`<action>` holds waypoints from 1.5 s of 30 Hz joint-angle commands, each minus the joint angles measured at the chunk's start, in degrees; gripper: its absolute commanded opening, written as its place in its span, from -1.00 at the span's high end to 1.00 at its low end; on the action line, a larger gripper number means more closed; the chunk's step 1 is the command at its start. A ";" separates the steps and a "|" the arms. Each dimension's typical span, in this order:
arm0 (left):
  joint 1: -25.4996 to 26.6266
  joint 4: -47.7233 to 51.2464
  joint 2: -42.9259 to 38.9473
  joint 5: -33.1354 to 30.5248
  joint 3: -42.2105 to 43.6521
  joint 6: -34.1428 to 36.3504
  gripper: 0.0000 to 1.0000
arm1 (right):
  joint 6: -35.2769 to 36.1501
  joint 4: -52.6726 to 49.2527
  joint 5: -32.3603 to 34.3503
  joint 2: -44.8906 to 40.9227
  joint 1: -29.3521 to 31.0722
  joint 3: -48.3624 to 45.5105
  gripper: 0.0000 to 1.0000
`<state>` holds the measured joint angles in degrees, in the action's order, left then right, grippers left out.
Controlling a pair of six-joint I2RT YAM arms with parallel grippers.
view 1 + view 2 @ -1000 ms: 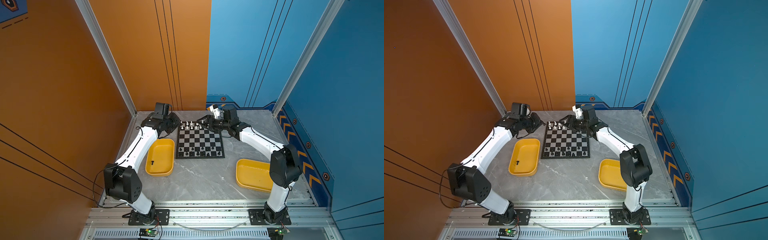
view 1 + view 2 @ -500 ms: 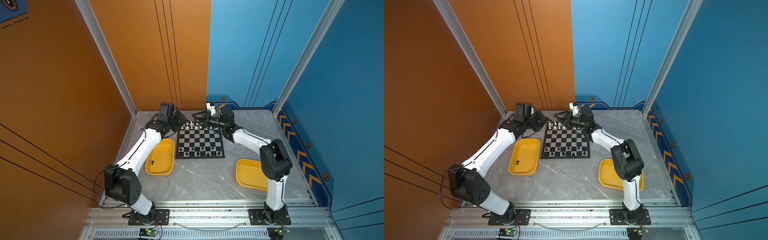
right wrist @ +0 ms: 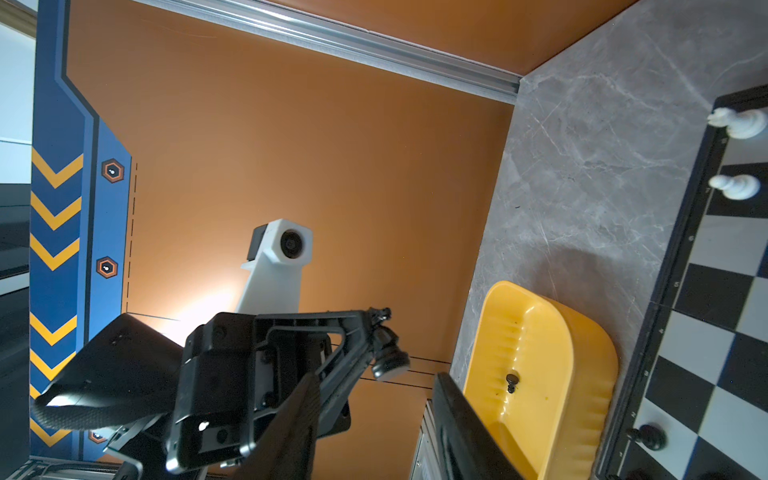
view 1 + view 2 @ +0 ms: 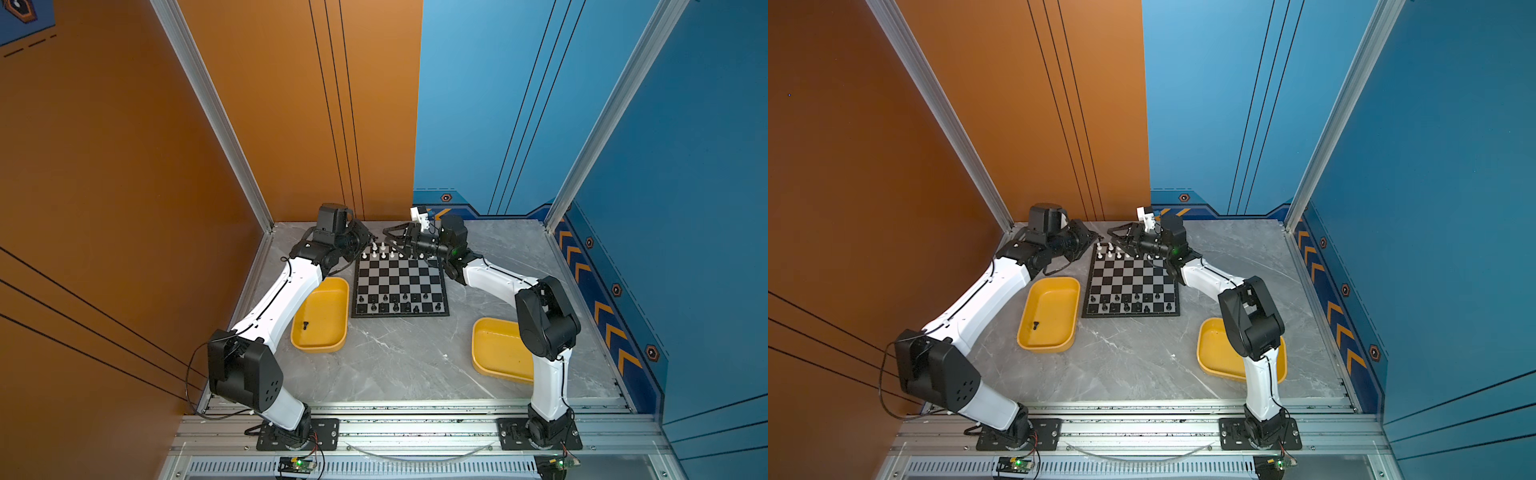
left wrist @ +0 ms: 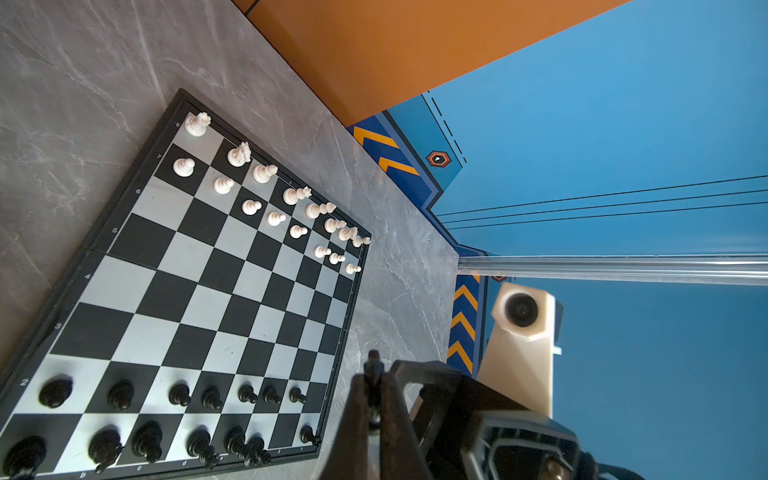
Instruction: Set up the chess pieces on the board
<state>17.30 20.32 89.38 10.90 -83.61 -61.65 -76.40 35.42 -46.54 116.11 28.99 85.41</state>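
Here, two robot arms meet tip to tip above the far edge of the board [image 4: 400, 279], near its left corner.
The left arm [image 4: 286, 291] has its jaws clenched on a black piece [image 3: 388, 358]; the right arm [image 4: 494, 277] holds its jaws released and apart just beside it, contact unclear. On the board, white pieces [image 4: 382, 251] fill the two far rows; black pieces [image 4: 395, 302] fill the two near rows, four bare rows between. One yellow tray [image 4: 330, 299] lies just left of the board with a black pawn [image 4: 306, 325] in it; a second yellow tray [image 4: 492, 345] sits to the right, partly hidden by the right elbow. The back wall [image 4: 374, 124] stands close behind the jaws; open desk [image 4: 399, 365] runs between the trays to the front rail [image 4: 415, 409].
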 commanded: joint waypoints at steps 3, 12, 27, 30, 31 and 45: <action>1.06 -1.20 -0.10 -1.09 -1.67 -0.63 0.87 | -0.68 1.71 -2.14 1.16 0.70 2.08 0.08; 1.90 -1.24 0.25 -1.49 -1.68 -0.51 0.88 | -1.21 2.77 -2.99 1.75 1.24 2.79 0.15; 2.04 -1.56 0.35 -1.81 -2.07 0.05 0.88 | -1.29 2.50 -3.38 1.88 1.92 3.10 0.30; 2.00 -1.65 0.29 -1.65 -1.99 -0.03 0.88 | -1.18 2.46 -3.43 2.01 2.11 3.34 0.33; 2.02 -1.64 0.41 -1.61 -2.02 -0.02 0.89 | -1.21 2.46 -3.38 1.96 2.12 3.28 0.34; 1.99 -1.48 -0.03 -0.67 -1.40 -0.01 0.85 | 0.90 0.23 -2.68 0.80 2.03 3.02 0.49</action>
<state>18.83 19.44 89.47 10.31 -84.09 -62.02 -77.21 35.57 -48.45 117.30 30.87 86.96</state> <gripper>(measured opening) 0.076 0.259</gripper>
